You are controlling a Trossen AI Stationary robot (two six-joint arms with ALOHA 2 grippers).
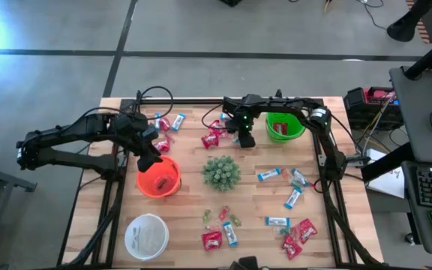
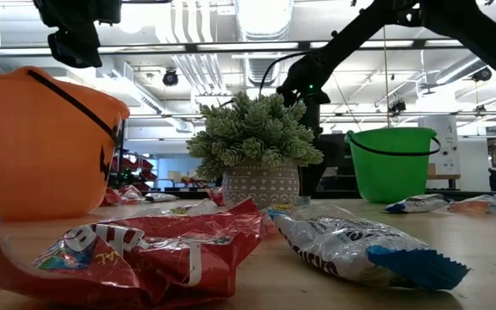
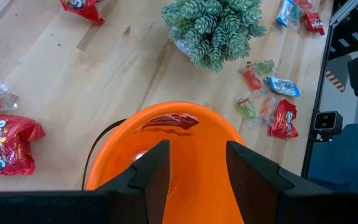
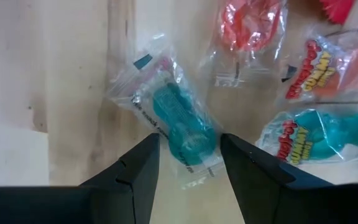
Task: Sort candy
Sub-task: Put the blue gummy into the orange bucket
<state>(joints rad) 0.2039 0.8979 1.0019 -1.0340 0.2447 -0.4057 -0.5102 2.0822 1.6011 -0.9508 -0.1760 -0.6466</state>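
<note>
- Wooden slats make up the table, which stands on a grey workshop floor, with candy scattered over most of it.
- The right gripper hangs low over a clear-wrapped teal candy; its fingers stand apart on either side of the wrapper and hold nothing. The straddle looks like the set-up for a pinch.
- Just beside that piece lie more gummy packets, one teal and one red, close enough that a closing finger could catch a neighbour's wrapper.
- In the high view this gripper sits beside the green bucket, probably the bin for this colour.
- The left gripper hovers directly above the orange bucket, its fingers parted and empty; a red packet lies inside against the far wall. That stance suits a drop point.
- Around the orange bucket, red Skittles packets remain on the table.
- The spiky green plant stands mid-table between the buckets, an obstacle to route around.
- Nearer the front edge, blue-and-white bars, more red packets and a white bowl remain, so the sorting appears far from done.
</note>
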